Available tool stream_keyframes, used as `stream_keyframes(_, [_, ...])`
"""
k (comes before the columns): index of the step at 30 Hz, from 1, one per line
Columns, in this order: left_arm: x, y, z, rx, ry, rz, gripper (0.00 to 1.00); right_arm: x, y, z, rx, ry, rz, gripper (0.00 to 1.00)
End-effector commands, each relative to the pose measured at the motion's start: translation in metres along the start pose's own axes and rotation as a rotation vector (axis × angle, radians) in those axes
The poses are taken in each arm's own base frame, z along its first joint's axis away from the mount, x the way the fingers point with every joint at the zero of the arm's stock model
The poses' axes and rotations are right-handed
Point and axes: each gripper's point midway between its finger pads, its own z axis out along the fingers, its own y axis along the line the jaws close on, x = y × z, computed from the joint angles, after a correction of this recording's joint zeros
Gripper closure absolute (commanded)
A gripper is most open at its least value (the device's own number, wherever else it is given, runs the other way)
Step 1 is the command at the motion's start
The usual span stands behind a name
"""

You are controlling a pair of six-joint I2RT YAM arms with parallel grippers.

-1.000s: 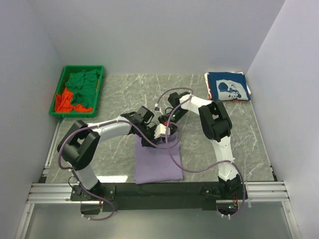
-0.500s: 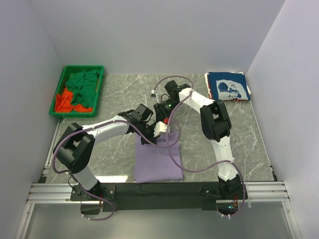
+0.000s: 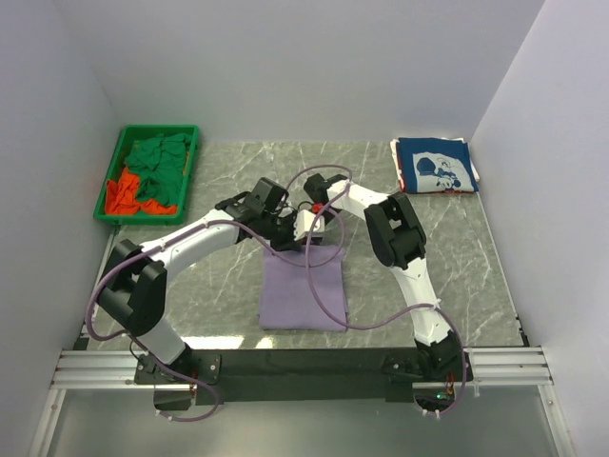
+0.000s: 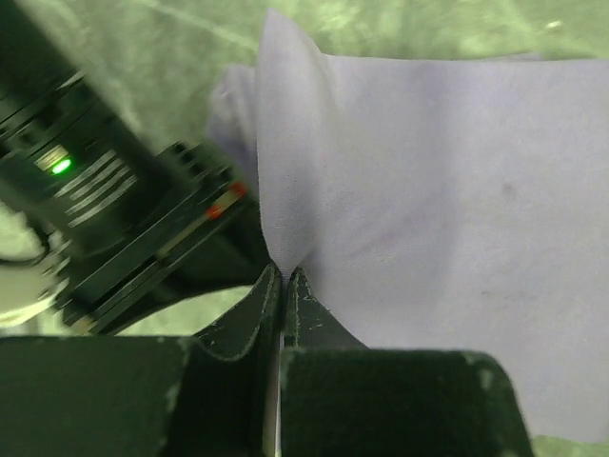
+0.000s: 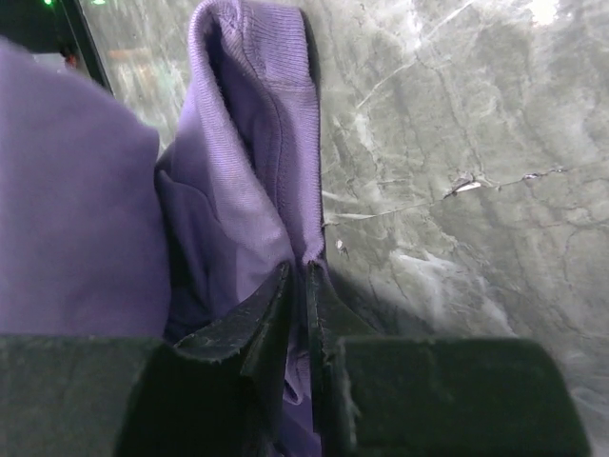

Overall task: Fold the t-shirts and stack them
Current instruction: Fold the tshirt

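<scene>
The lavender-purple t-shirt lies partly folded on the marble table in front of the arms. My left gripper is shut on its far edge; the cloth rises from between the shut jaws. My right gripper is shut on a ribbed hem fold of the same shirt. Both grippers hold the far edge, close together. A folded navy t-shirt with white print lies at the back right. Green t-shirts and an orange-red one lie crumpled in the bin.
A green plastic bin stands at the back left against the left wall. White walls close in three sides. A black rail runs along the near table edge. Purple cables loop from both arms over the shirt.
My left gripper has moved away from the arm bases toward the far side of the table, pulling the purple shirt's far edge with it. The shirt now lies stretched further back.
</scene>
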Motion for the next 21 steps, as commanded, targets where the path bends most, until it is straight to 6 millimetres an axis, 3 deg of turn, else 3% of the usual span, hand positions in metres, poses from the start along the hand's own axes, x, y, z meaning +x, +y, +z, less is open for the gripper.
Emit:
stream_keyframes(1, [-0.019, 0.035, -0.017, -0.119, -0.035, 0.070, 0.99, 0.002, -0.007, -0.002, 0.015, 0.019, -0.025, 0.81])
stream_keyframes(6, [-0.002, 0.053, -0.006, -0.139, -0.007, 0.059, 0.99, -0.006, -0.009, -0.010, 0.035, -0.001, -0.023, 0.80])
stream_keyframes(14, [0.012, 0.059, 0.010, -0.147, 0.007, 0.068, 0.99, -0.058, -0.035, -0.066, 0.249, -0.122, -0.061, 0.68])
stream_keyframes(21, [0.013, 0.066, 0.016, -0.157, 0.009, 0.086, 0.99, -0.072, -0.041, -0.111, 0.305, -0.230, -0.035, 0.66])
